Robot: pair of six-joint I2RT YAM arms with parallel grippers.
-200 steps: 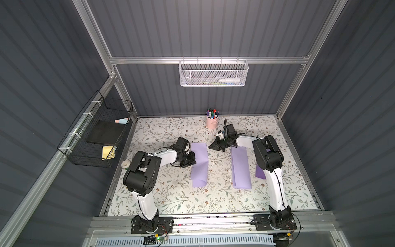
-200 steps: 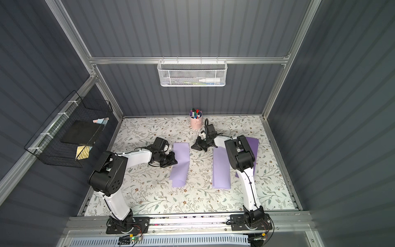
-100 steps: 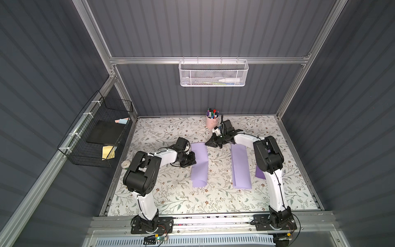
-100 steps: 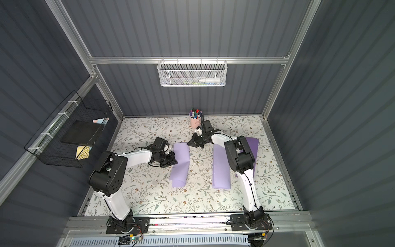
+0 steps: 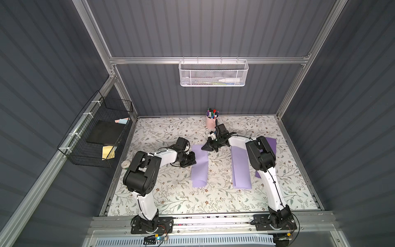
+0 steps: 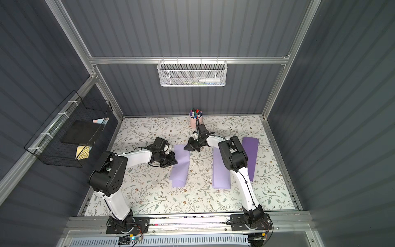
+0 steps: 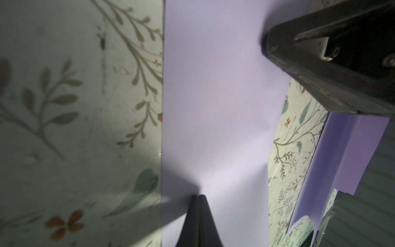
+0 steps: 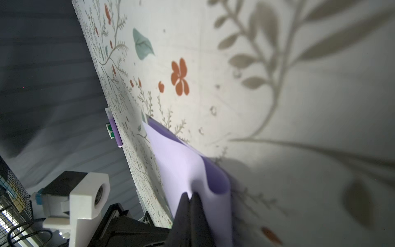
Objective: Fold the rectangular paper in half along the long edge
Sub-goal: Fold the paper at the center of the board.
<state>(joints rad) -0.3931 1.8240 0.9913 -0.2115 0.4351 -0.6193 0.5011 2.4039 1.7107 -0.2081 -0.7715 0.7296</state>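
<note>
A lilac rectangular paper (image 5: 199,165) (image 6: 180,166) lies folded into a long strip left of the table's middle, in both top views. Its fold is loose and rounded, standing up as a loop (image 8: 218,181) in the right wrist view. My left gripper (image 5: 193,159) (image 7: 197,195) is shut, its tips pressing down on the paper (image 7: 213,107) near its left long edge. My right gripper (image 5: 206,147) (image 8: 190,194) is also shut, tips resting on the paper's far right corner (image 8: 177,166). Neither gripper has the sheet between its fingers.
A second folded lilac strip (image 5: 240,169) lies to the right, with a darker purple sheet (image 5: 270,145) partly under my right arm. A pink pen cup (image 5: 212,120) stands at the back. A tape roll (image 5: 126,164) sits at the left edge, below a black wire basket (image 5: 100,136).
My right gripper has moved left, from just right of the left paper onto its far right corner. The left arm has stayed put.
</note>
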